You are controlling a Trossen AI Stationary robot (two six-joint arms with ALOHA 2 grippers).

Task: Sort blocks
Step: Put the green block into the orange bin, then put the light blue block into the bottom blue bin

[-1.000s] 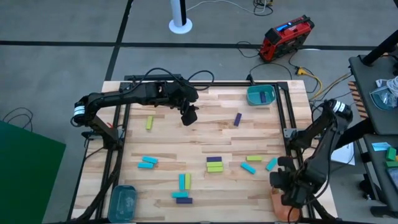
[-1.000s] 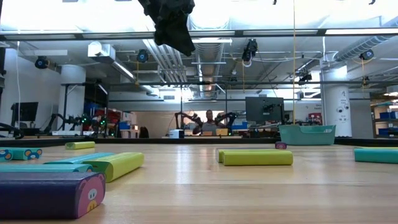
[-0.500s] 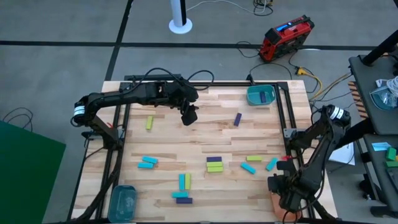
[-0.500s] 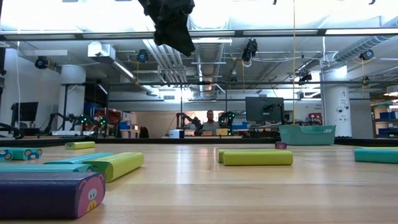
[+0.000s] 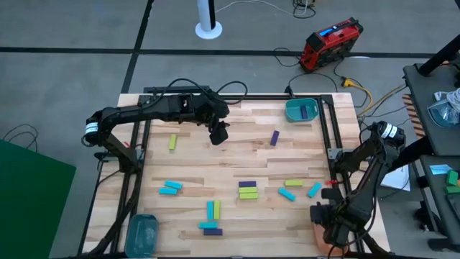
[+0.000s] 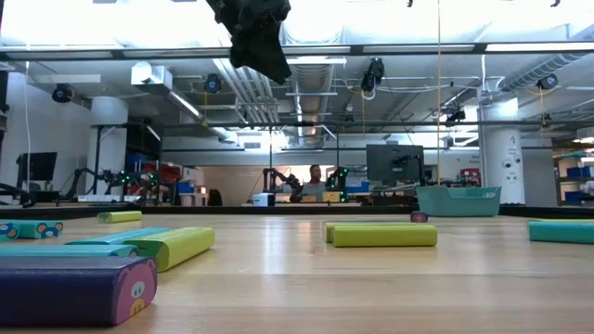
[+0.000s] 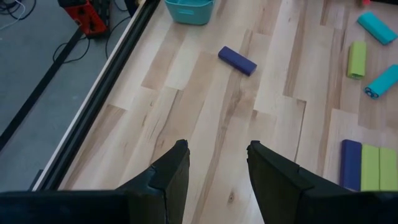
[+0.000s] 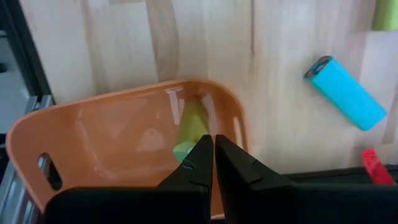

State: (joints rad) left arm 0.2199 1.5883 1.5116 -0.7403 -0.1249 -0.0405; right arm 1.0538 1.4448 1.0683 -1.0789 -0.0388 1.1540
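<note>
Small cyan, yellow-green and purple blocks lie flat and scattered on the wooden table (image 5: 237,162), among them a purple one (image 5: 274,137), a yellow-green one (image 5: 172,142) and a group of one purple and two yellow-green. My left gripper (image 5: 218,134) hangs open high over the far middle of the table; in its wrist view its fingers (image 7: 177,168) frame bare wood, with the purple block (image 7: 237,60) ahead. My right gripper (image 8: 212,148) is shut above the orange bowl (image 8: 99,143) at the near right corner. A yellow-green block (image 8: 191,124) lies in that bowl under the fingertips.
A teal bowl (image 5: 302,110) with a purple block in it stands at the far right corner. Another teal bowl (image 5: 142,234) is at the near left corner. Black frame rails (image 5: 327,137) run along the table's sides. Bare wood lies between the far and near groups of blocks.
My right gripper has moved a little toward the table's near edge, over the orange bowl, staying shut.
</note>
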